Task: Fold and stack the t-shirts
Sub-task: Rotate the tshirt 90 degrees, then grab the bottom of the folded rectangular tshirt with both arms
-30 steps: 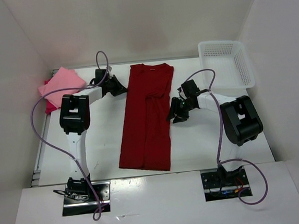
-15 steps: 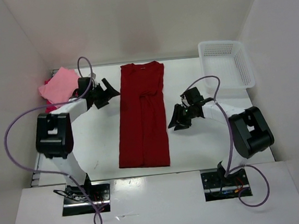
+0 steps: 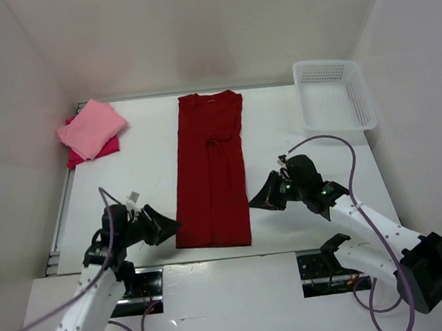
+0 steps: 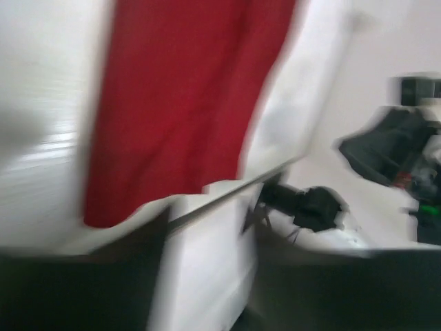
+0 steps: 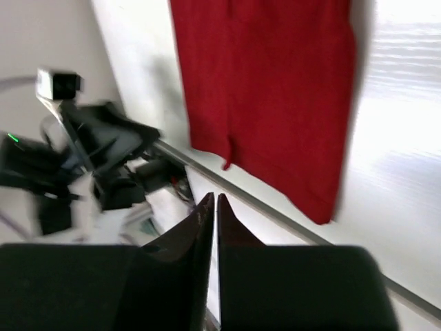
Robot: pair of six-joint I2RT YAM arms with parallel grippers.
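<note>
A dark crimson t-shirt lies as a long folded strip down the middle of the table; it also fills the top of the left wrist view and the right wrist view. At the far left a folded salmon pink t-shirt rests on a magenta-red t-shirt. My left gripper hovers just left of the strip's near left corner, its jaws spread and empty; its wrist view is blurred. My right gripper hangs right of the strip's near end, its fingers pressed together on nothing.
A white mesh basket stands at the far right corner. White walls close in the table on the left, back and right. The table's near edge runs just under both grippers, with the arm bases beyond it.
The left arm has swung back from the shirt's far half to its near end; the right arm has drawn back a little. The left gripper let go of the shirt and opened; the right gripper closed. The shirt's far end was shifted slightly left.
</note>
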